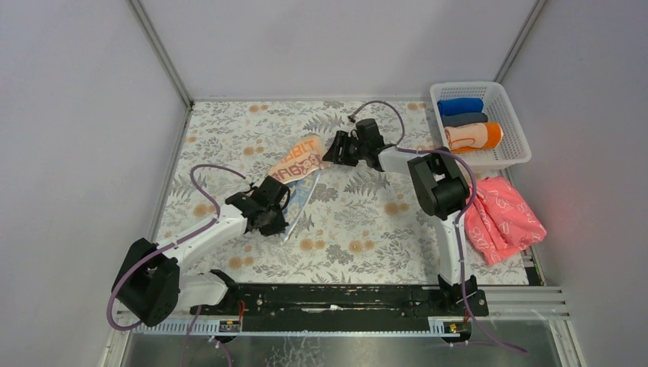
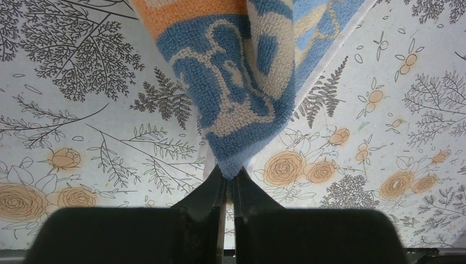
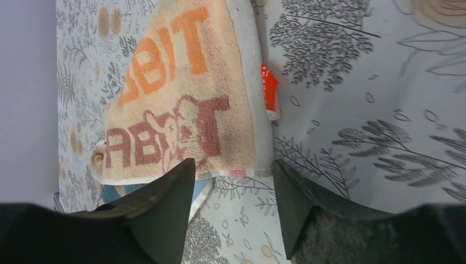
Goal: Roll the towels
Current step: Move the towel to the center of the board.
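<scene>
floral desk (image 1: 359,222) fills the top view; white basket (image 1: 493,160) sits out at two o'clock, and the pink cloth (image 1: 500,218) lies crumpled just beside it at three o'clock; the peach towel (image 1: 298,162), lettering up, lies slantwise near the centre, a touch toward eleven o'clock; inside the basket the orange-bordered towel (image 1: 474,136) lies rolled on the six o'clock side, then a grey roll (image 1: 464,119), then a blue roll (image 1: 460,106); left tool (image 2: 231,179) is clenched on the peach towel's blue-backed corner at its seven o'clock end; right tool (image 3: 232,165) is released, fingers apart astride the towel's two o'clock edge
</scene>
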Motion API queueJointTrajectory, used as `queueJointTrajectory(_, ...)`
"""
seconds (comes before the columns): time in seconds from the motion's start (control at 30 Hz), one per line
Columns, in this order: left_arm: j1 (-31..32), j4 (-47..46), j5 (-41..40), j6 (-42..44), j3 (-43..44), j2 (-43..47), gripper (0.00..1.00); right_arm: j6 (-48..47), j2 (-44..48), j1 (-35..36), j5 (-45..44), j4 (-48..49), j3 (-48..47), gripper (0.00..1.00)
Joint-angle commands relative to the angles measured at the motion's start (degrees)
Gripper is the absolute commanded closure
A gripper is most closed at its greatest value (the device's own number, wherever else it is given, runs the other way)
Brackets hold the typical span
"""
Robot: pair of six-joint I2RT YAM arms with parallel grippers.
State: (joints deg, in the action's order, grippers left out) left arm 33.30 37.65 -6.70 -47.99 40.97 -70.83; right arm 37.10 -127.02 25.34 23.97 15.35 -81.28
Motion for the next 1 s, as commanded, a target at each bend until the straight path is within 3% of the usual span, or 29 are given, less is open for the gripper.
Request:
queueJointTrajectory(0.0, -0.38, -2.58, -1.72, -0.53, -0.75, 0.03, 1.00, -1.13, -3.41, 2.97, -6.06, -6.64, -3.86, 0.44)
queueJointTrajectory(0.07, -0.38, -2.58, -1.74, -0.53, -0.71, 0.03, 1.00, -2.84, -3.98, 3.65, -9.20, -10.12, -4.68, 0.51)
queueJointTrajectory(0.17, -0.42, -2.58, -1.82, -0.47, -0.68, -0.01, 1.00, -6.26, -3.82, 4.64, -16.86, -17.02, -5.52, 0.69)
queueJointTrajectory(0.4, -0.45, -2.58, -1.70, -0.21, -0.13, -0.61, 1.00, -16.49, -5.32, 8.14, -33.70, -32.54, -11.13, 0.88)
queueJointTrajectory(0.6, -0.43, -1.91, -2.33, -0.05, 0.49, -0.58, 1.00, -22.12, -5.65, 10.04, -45.72, -40.24, -12.16, 0.99)
queueJointTrajectory(0.73, -0.43, -1.87, -2.25, 0.57, 1.24, -0.95, 1.00, -23.42, -4.38, 9.50, -55.49, -45.21, -8.65, 1.00)
queueJointTrajectory(0.97, -0.43, -3.18, 0.27, 3.42, 2.83, -3.06, 1.00, -19.28, 7.31, 3.06, -53.60, -45.38, 9.40, 1.00)
